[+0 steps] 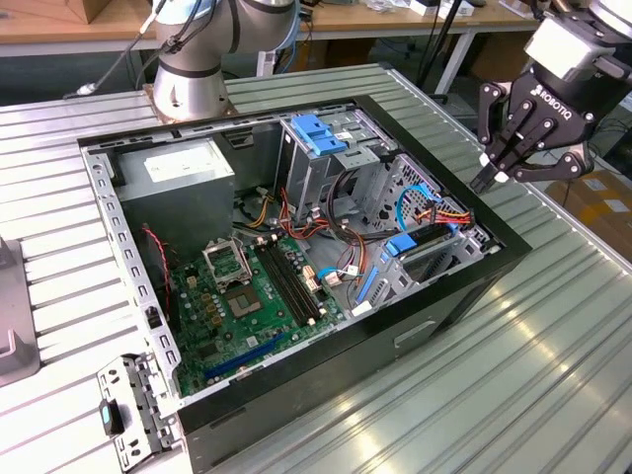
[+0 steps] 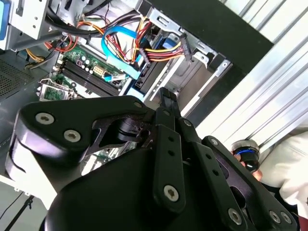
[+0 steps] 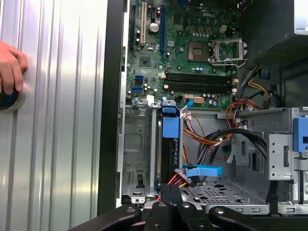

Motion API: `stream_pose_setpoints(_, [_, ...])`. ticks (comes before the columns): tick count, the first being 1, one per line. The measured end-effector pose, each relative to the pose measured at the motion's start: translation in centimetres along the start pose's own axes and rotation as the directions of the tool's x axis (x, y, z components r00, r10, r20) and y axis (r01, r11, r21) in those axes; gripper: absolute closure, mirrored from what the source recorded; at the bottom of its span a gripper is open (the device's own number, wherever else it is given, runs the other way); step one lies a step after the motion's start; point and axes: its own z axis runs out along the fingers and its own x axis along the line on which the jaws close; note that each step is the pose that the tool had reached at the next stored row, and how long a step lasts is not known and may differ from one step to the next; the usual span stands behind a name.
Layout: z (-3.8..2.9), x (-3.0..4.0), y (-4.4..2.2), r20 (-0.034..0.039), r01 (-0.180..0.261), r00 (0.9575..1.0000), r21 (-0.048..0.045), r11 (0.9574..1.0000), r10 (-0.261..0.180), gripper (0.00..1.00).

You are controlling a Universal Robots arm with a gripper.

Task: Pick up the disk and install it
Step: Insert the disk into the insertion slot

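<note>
The disk (image 1: 427,240), a flat dark hard drive in a bright blue plastic carrier, sits on edge inside the drive bay of the open black computer case (image 1: 395,326), at the corner of the case nearest to the exterior view's right. In the first wrist view the disk (image 3: 170,144) shows as a narrow dark slab with a blue tab on its end, and coloured cables (image 3: 211,139) run just beside it. Its long axis appears to follow the bay wall, toward the green motherboard (image 1: 252,296). The black gripper (image 1: 502,158) hangs above the case, over the drive-bay end by the rim, with its fingers brought together and nothing between them. The disk lies below the gripper, further into the case.
</note>
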Motion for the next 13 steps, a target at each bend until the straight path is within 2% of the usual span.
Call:
stream_pose_setpoints(7, [0.71, 0.09, -1.12, 0.0001, -0.001, 1.0, -0.0099, 1.0, 0.001, 0.9])
stream_pose_setpoints(13, [1.02, 0.14, -2.51, 0.0003, -0.001, 1.0, -0.0167, 0.9999, 0.001, 0.9])
